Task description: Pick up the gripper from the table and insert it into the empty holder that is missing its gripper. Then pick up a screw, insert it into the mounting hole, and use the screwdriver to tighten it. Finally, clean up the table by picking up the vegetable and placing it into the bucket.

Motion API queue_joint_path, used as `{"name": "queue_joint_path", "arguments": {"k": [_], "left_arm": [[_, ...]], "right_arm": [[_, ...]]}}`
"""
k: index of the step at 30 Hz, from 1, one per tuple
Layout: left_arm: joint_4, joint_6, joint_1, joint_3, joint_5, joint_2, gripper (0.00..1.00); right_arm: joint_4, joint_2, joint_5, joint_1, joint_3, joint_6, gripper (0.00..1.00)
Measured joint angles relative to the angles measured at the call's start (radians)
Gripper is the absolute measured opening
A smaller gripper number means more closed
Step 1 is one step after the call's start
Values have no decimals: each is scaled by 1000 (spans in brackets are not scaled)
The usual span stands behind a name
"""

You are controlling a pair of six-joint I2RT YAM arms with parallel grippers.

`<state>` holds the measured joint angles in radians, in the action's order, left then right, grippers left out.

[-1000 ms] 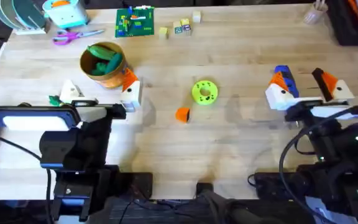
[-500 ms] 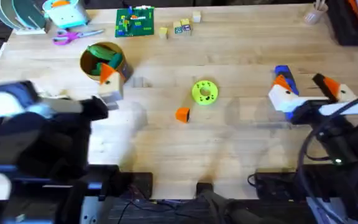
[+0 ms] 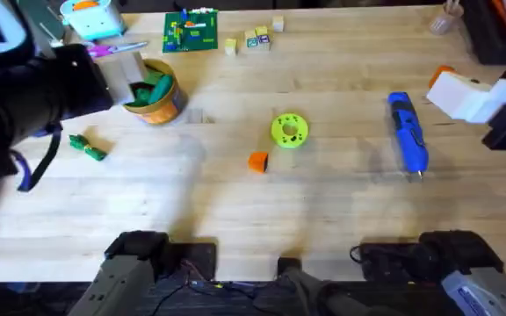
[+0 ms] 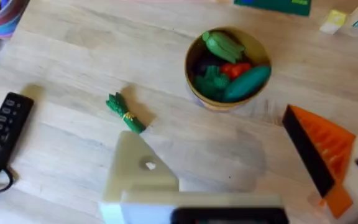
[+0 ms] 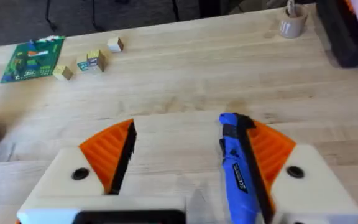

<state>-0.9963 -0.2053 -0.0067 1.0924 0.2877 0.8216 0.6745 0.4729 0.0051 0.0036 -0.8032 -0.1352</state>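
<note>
First step not yet begun: the orange gripper piece [image 3: 257, 161] lies just beside the green disc [image 3: 289, 129]. Both arms' grippers hang spread and empty; one must descend onto it

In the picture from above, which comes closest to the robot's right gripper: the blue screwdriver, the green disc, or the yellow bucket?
Counting outward from the right gripper in the overhead view:
1. The screwdriver, lying on the table just beside the gripper, toward the middle.
2. The green disc, near the table's centre.
3. The bucket, far across on the left side.
</note>
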Motion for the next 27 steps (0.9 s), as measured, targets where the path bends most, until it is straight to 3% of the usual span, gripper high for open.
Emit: {"name": "queue_joint_path", "arguments": {"k": [3,5,11,22,25,27], "left_arm": [[-37,-42,20,1,-5,57,991],[-51,-83,69,1,-7,98,991],[-48,-163,312,1,-42,279,991],[-3,-192,653,1,-199,558,963],[-4,-192,703,1,-249,611,530],[-14,-184,706,1,-282,625,213]], "right_arm": [[9,0,0,0,0,0,991],[18,0,-3,0,0,0,991],[25,0,-3,0,0,0,991],[25,0,-3,0,0,0,991],[26,0,-3,0,0,0,991],[26,0,-3,0,0,0,991]]}}
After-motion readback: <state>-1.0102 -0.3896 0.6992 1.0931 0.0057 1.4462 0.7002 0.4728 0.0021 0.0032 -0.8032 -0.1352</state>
